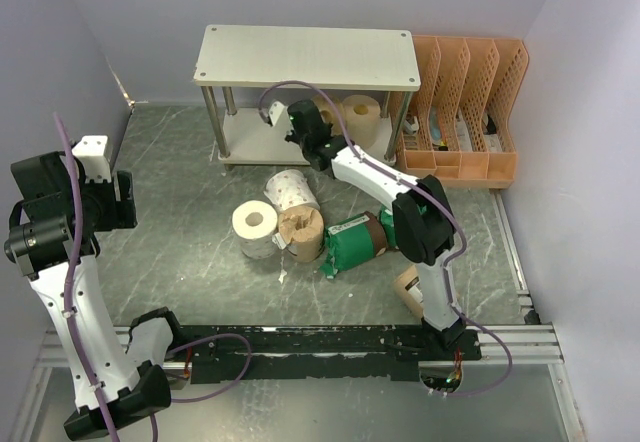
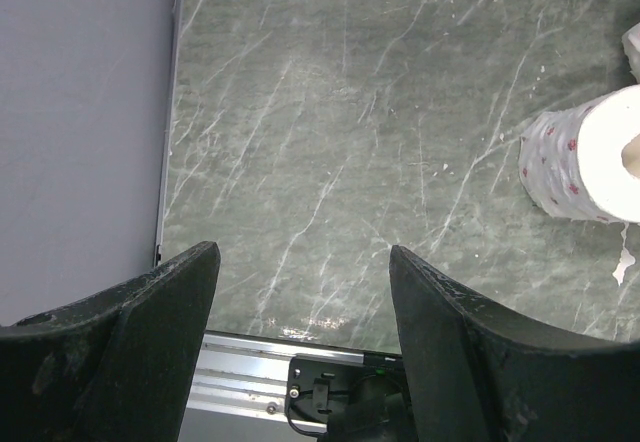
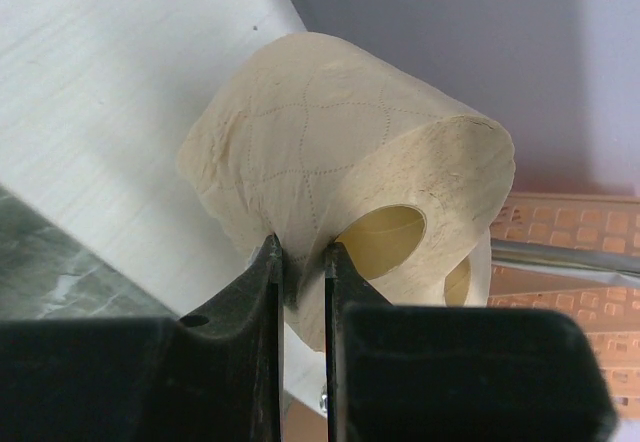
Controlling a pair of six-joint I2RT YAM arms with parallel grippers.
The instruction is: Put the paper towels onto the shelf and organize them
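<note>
The shelf (image 1: pixel 305 57) stands at the back. My right gripper (image 1: pixel 320 124) reaches under its top board and is shut on the wall of a tan roll (image 3: pixel 340 162), one finger inside the core, over the lower board (image 3: pixel 120 112). A second tan roll (image 1: pixel 362 117) stands right of it on that board. On the table lie a white roll (image 1: pixel 255 227), a patterned white roll (image 1: pixel 292 190), a tan roll (image 1: pixel 302 232) and a green-wrapped roll (image 1: pixel 350 244). My left gripper (image 2: pixel 305 262) is open and empty, raised at the far left, with the white roll (image 2: pixel 590 167) at its view's right edge.
The orange perforated file rack (image 1: pixel 465 112) stands right of the shelf, close to the held roll. A brown labelled roll (image 1: pixel 410 292) lies partly hidden behind my right arm. Grey walls close in the left, back and right. A metal rail (image 1: pixel 300 342) runs along the near edge.
</note>
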